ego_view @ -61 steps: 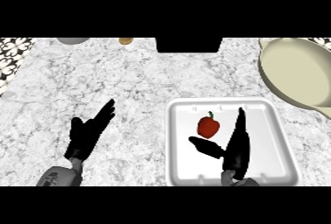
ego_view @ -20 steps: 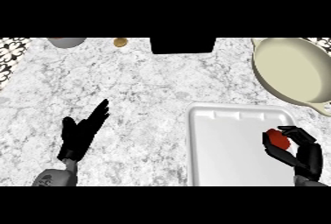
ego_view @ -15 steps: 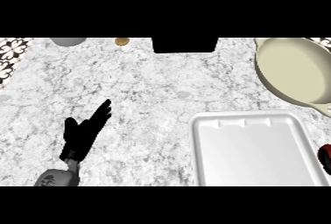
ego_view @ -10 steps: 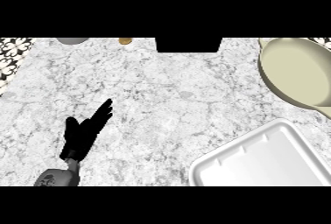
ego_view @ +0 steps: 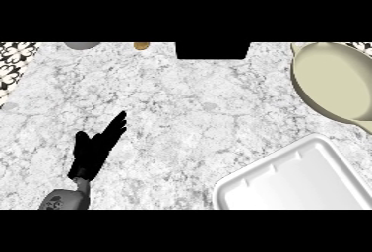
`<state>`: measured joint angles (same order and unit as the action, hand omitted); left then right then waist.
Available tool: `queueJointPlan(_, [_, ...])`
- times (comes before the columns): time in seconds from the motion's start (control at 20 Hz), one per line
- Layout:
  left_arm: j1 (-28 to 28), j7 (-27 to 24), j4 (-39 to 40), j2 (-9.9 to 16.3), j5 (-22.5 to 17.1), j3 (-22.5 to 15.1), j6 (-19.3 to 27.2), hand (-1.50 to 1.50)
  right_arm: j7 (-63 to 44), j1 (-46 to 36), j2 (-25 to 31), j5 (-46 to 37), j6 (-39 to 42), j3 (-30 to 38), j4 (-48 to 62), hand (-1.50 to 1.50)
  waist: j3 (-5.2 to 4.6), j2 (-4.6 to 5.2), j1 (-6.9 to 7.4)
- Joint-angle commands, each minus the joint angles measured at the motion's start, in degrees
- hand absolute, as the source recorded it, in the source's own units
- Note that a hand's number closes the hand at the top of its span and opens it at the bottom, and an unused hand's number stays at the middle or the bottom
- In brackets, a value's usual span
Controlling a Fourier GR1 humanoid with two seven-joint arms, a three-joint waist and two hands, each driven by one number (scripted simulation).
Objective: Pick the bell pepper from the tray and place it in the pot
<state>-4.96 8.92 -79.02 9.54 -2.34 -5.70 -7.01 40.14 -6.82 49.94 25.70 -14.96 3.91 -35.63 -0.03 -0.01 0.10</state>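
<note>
The left robot hand (ego_view: 96, 147) shows at the lower left of the view, above the marble table (ego_view: 189, 103), with its fingers straight and pointing up and to the right; it touches nothing. Far to the right of this robot hand, at the lower right corner, lies a white tray (ego_view: 298, 179), turned at an angle and cut by the edge of the view; no thing lies on the part that shows. Above the tray, at the upper right, stands a cream pot (ego_view: 330, 81) with a pale inside. Far above the robot hand, at the table's far edge, are a grey round thing (ego_view: 81, 45) and a small brown thing (ego_view: 141, 46).
</note>
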Motion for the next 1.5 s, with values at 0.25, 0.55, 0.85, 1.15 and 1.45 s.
queueJointPlan(0.25, [-1.8,-0.5,2.6,-1.3,1.2,0.3,0.1,0.0,-22.9,-11.7,5.3,-9.7,-8.3,-7.0,-8.4,1.5,-0.04,0.2,0.62])
queueJointPlan(0.55, [-0.9,0.2,0.6,-0.4,0.7,0.6,-1.5,0.0,-34.4,-22.3,9.4,-16.9,-0.5,-11.9,-6.0,1.5,-0.01,0.22,1.16])
queueJointPlan(0.85, [0.0,1.0,-1.2,-2.7,1.8,-1.3,-0.3,0.0,-38.9,-35.0,5.2,-26.7,1.8,-17.1,4.2,1.5,0.06,0.57,2.31])
queueJointPlan(1.15, [-2.2,-1.9,2.9,-2.0,1.8,0.0,-1.6,0.0,-42.2,-42.0,1.3,-37.2,0.9,-23.8,12.8,1.5,0.04,1.14,3.27])
queueJointPlan(1.45, [-3.1,-0.2,1.5,-1.0,1.7,-0.4,-3.0,0.0,-49.7,-46.4,-2.3,-46.8,1.7,-30.9,21.9,1.5,0.14,1.72,5.1])
